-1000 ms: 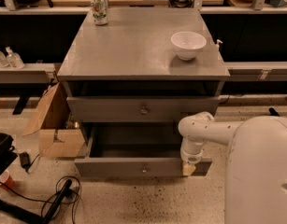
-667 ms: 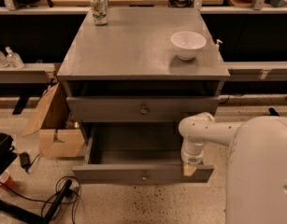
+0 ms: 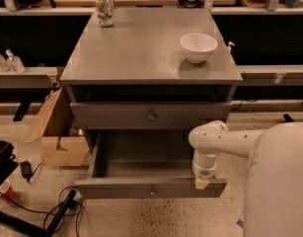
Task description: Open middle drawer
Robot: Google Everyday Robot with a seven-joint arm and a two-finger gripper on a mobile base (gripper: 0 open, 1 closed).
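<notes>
The grey cabinet (image 3: 141, 53) has a closed upper drawer (image 3: 116, 116) with a brass knob. Below it the middle drawer (image 3: 141, 187) is pulled well out toward me, its inside bare and its knob (image 3: 152, 191) at the front centre. The lowest drawer is hidden under it. My gripper (image 3: 202, 181) hangs from the white arm (image 3: 210, 142), pointing down at the right end of the middle drawer's front, touching or just above its top edge.
A white bowl (image 3: 198, 47) and a patterned can (image 3: 104, 10) stand on the cabinet top. A cardboard box (image 3: 57, 132) sits on the floor to the left, with black cables (image 3: 57, 209) and a black stand nearby. Shelving runs behind the cabinet.
The middle drawer has slid further out toward me. My arm and gripper have stayed at its right front corner.
</notes>
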